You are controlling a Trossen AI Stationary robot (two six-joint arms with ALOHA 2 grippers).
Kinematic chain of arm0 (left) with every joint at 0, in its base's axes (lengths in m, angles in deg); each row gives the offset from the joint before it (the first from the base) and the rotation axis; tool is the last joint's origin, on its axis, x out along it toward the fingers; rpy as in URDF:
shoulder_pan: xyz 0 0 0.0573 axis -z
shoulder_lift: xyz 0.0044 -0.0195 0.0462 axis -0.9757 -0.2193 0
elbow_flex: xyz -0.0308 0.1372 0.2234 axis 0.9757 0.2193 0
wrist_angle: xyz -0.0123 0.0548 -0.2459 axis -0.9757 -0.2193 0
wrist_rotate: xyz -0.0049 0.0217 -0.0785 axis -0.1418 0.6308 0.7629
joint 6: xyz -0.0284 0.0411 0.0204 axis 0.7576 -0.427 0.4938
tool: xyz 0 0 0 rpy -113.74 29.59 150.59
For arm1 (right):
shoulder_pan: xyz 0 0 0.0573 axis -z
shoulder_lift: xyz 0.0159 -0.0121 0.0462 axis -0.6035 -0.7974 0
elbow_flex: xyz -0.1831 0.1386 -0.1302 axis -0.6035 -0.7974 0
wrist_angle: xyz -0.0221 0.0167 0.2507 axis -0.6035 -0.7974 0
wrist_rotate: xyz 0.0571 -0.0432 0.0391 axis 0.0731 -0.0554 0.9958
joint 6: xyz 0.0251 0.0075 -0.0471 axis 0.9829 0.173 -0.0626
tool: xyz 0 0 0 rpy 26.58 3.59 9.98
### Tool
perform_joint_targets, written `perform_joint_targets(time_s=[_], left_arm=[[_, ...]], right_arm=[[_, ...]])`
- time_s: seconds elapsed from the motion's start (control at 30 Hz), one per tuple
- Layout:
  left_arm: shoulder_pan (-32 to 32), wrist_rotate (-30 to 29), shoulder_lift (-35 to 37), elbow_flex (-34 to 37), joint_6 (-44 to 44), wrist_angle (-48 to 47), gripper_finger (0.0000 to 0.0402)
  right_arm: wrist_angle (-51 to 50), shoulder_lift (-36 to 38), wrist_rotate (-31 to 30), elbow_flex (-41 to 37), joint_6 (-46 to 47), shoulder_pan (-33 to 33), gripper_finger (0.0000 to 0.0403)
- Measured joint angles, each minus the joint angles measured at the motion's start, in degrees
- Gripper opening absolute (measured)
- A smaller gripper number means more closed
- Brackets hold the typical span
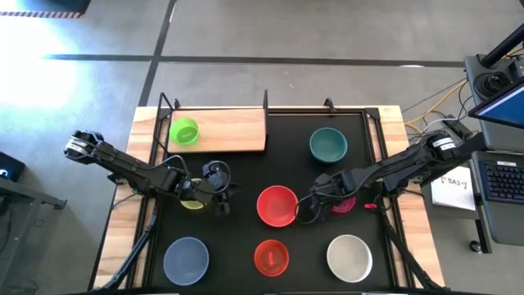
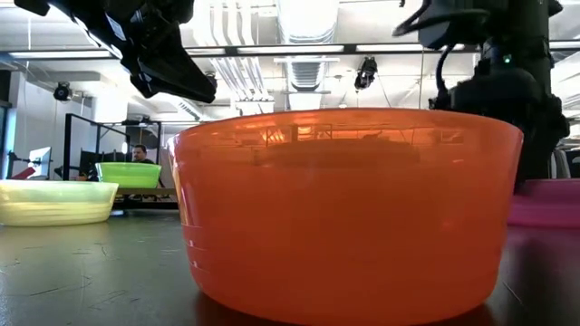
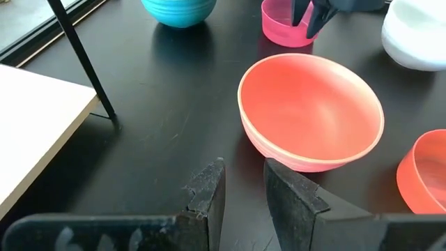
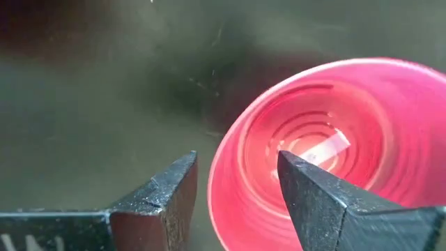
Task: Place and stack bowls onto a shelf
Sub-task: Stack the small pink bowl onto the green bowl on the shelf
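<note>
The shelf (image 1: 225, 129) stood at the far left of the black mat (image 1: 246, 176) on the counter (image 1: 413, 221), with the green bowl (image 1: 184, 131) sitting on its left end. The left pincer (image 1: 223, 190) hung low over the mat just left of the red bowl (image 1: 277, 205), its fingers (image 3: 209, 192) parted a little with nothing between them; the yellow bowl (image 1: 191, 201) lay partly under that arm. The right pincer (image 4: 237, 185) was down at the magenta bowl (image 4: 334, 160), spread wide, one finger inside the rim and the other outside it, the wall standing between them without being squeezed as far as I could see. That magenta bowl sat just right of the red one. The teal bowl (image 1: 328, 144) rested beyond it, nearer the far edge. Along the near edge stood the grey-blue bowl (image 1: 186, 259) at the left, the orange-red bowl (image 1: 271, 256) in the middle and the white bowl (image 1: 350, 256) at the right, each well apart from the next. A person (image 2: 139, 155) sat in the room behind
</note>
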Motion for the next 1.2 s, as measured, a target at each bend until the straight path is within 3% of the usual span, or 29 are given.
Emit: perform_joint_targets(time_s=[0.33, 0.67, 0.93, 1.2], left_arm=[[0.01, 0.00, 0.00, 0.00, 0.02, -0.12, 0.0083], [0.00, 0.01, 0.00, 0.00, 0.19, -0.16, 0.0083], [0.01, 0.02, 0.00, 0.02, -1.16, -0.17, 0.0083], [0.14, 0.06, -0.01, 0.04, -9.11, 1.67, 0.0083]], right_arm=[[0.45, -3.52, 2.23, 0.00, -2.90, 0.02, 0.0170], [0.28, -3.00, 3.81, 0.00, -5.41, -0.01, 0.0018], [-0.41, -2.22, 11.72, 1.87, -8.79, -0.13, 0.0009], [-0.81, -1.10, 23.07, 12.22, -17.34, -1.27, 0.0008]])
